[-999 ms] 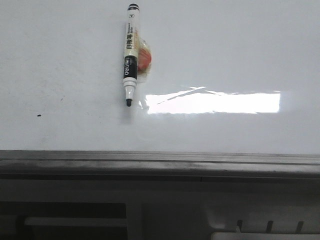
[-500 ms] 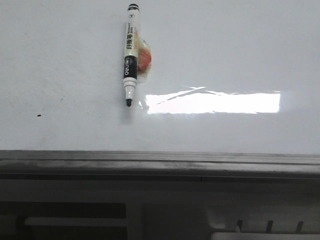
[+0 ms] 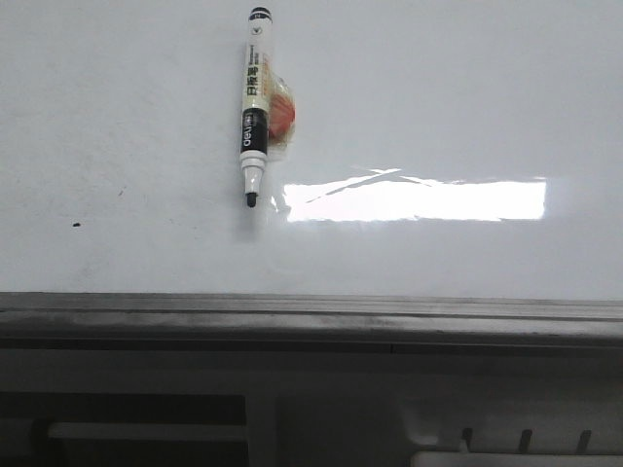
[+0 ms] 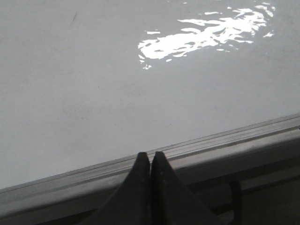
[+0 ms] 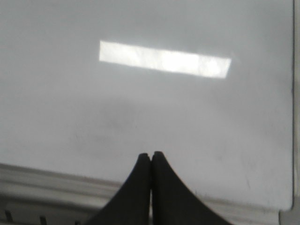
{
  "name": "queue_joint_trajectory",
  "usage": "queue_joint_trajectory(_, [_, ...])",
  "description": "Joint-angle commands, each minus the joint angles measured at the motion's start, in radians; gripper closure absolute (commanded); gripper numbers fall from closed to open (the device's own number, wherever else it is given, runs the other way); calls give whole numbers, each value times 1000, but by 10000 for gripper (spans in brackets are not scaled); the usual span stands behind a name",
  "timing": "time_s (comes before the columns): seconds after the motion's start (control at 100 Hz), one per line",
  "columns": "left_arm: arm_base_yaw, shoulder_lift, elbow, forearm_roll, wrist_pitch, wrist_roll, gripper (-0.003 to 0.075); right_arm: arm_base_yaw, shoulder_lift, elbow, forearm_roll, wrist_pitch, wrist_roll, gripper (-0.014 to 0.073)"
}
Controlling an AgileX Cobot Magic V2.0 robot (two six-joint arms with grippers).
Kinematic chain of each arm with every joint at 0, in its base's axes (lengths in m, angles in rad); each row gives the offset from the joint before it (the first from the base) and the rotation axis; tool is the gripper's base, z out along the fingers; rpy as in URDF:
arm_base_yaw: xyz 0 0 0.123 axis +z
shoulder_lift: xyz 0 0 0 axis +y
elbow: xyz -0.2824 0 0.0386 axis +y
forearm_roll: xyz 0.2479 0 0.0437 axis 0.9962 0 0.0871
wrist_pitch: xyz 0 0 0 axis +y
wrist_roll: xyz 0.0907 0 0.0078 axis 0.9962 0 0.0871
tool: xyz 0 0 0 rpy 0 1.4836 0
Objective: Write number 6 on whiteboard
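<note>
The whiteboard (image 3: pixel 438 107) fills the front view, glossy white with a bright rectangular glare and a grey rim along its near edge. No number 6 shows on it. An uncapped black-and-white marker (image 3: pixel 253 107) lies on the board at the upper middle, tip toward me, with an orange-red piece (image 3: pixel 280 109) beside it. My left gripper (image 4: pixel 150 154) is shut with nothing in it, over the board's rim (image 4: pixel 225 145). My right gripper (image 5: pixel 151 154) is shut and empty too, just past the near edge of the whiteboard (image 5: pixel 154 103). Neither gripper appears in the front view.
A tiny black dot (image 3: pixel 76 227) marks the board at the left. Below the rim (image 3: pixel 311 316) runs a dark ledge with pale structures (image 3: pixel 487 452). The board's right edge (image 5: pixel 294 93) shows in the right wrist view.
</note>
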Motion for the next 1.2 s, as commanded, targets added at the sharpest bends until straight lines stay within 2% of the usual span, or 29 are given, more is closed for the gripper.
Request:
queue_joint_trajectory(0.0, [-4,-31,45,6,-68,-9,739,-1,-18,25,-31,-210,-2,657])
queue_joint_trajectory(0.09, [-4,-31,45,-9,-84,-9,739,-1,-18,25,8,-353,-2,657])
queue_joint_trajectory(0.2, [-4,-31,45,-169,-128,-9,739,-1,-18,25,156,-454,-2,657])
queue_joint_trajectory(0.35, [-4,-31,45,-498,-227,-9,739,-1,-18,25,475,-348,-2,657])
queue_joint_trajectory(0.48, [-4,-31,43,-705,-287,-9,739,-1,-18,25,625,-251,-2,657])
queue_joint_trajectory(0.67, [-4,-31,41,-955,-324,-9,739,-1,-18,4,857,-266,-2,657])
queue_joint_trajectory(0.77, [-6,-31,11,-948,-308,-9,739,-1,-18,-49,874,-237,-2,657])
queue_joint_trajectory(0.86, [-8,-19,-46,-895,-234,-2,739,-1,-18,-131,863,-140,-14,657])
queue_joint_trajectory(0.91, [-8,1,-87,-840,-188,-2,739,-1,-14,-182,854,-61,-62,657])
queue_joint_trajectory(1.039, [-8,115,-222,-631,-74,-2,739,-1,42,-315,854,135,-290,657])
queue_joint_trajectory(1.099, [-8,181,-279,-555,-30,-2,739,-1,84,-368,854,175,-347,657])
queue_joint_trajectory(1.189, [-8,296,-365,-473,20,0,738,-1,143,-424,852,185,-365,657])
